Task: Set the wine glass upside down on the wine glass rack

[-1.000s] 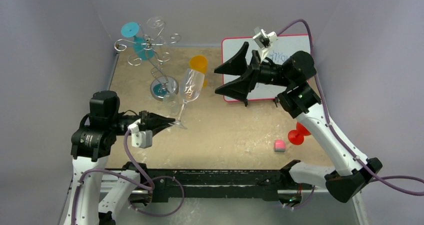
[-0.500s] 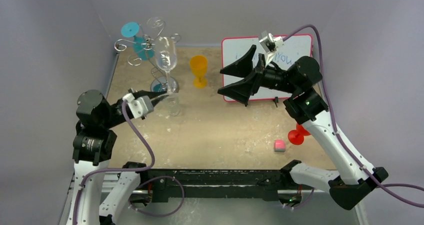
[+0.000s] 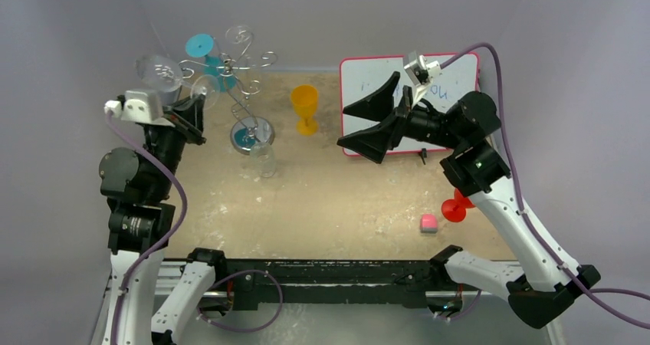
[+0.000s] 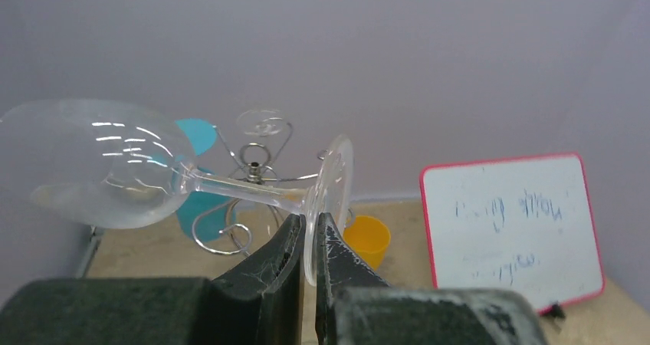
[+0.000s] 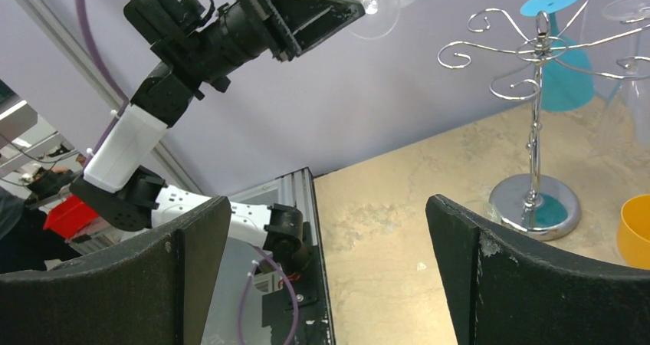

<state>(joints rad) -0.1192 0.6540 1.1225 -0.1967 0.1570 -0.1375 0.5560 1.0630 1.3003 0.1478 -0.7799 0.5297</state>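
We see the left gripper (image 4: 308, 226) clamped on the foot of the wine glass (image 4: 107, 161). The glass lies on its side in the air, its bowl pointing toward the left wall and its foot near the curled arms of the wine glass rack (image 3: 251, 136). The rack stands at the far left of the surface (image 3: 345, 199), with a teal glass (image 3: 201, 46) hanging on it. The right gripper (image 3: 349, 124) hovers in front of the whiteboard (image 3: 364, 73), fingers wide apart and holding nothing.

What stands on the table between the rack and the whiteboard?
An orange goblet stands upright there, apart from both the rack and the whiteboard. The top view shows it best.
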